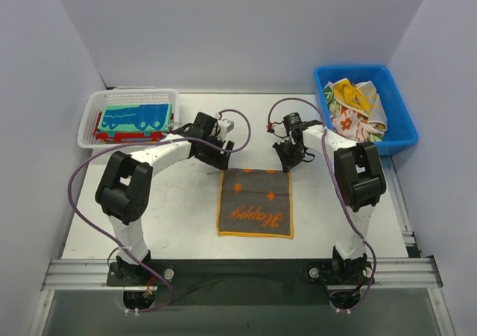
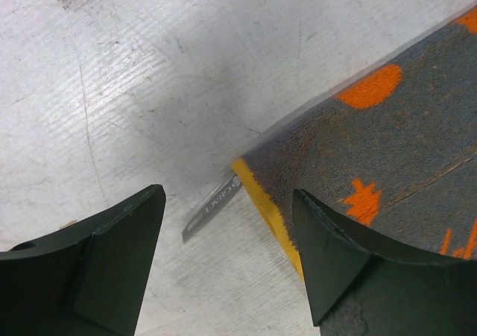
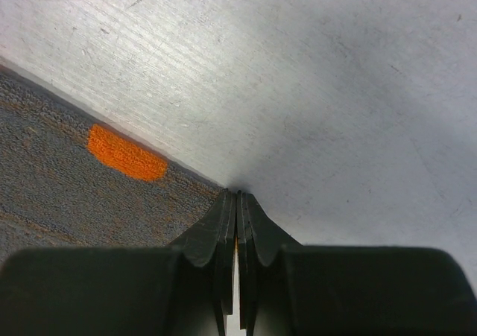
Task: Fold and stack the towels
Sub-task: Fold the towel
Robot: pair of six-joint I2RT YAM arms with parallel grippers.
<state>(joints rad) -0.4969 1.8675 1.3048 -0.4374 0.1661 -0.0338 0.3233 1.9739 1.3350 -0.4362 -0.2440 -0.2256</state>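
1. Up close, my right gripper (image 3: 237, 196) is pinched shut on a corner of the grey towel (image 3: 74, 202). A bit of its orange edge shows between the jaws.
2. My left gripper (image 2: 227, 198) is wide open at the other far corner. One finger is over the cloth and one is over the bare table (image 2: 149, 68). It holds nothing.
3. I think I need both corners so I can lift that edge and fold the towel in half.
4. The grey towel lies flat in the middle of the top view.
5. A small tag (image 2: 209, 213) sticks out between my left fingers. I could pinch it by mistake.
6. Folded towels (image 1: 136, 118) sit in the white basket (image 1: 88, 131), upper left. Crumpled towels (image 1: 358, 109) fill the blue bin (image 1: 402, 133), upper right. Neither blocks me.
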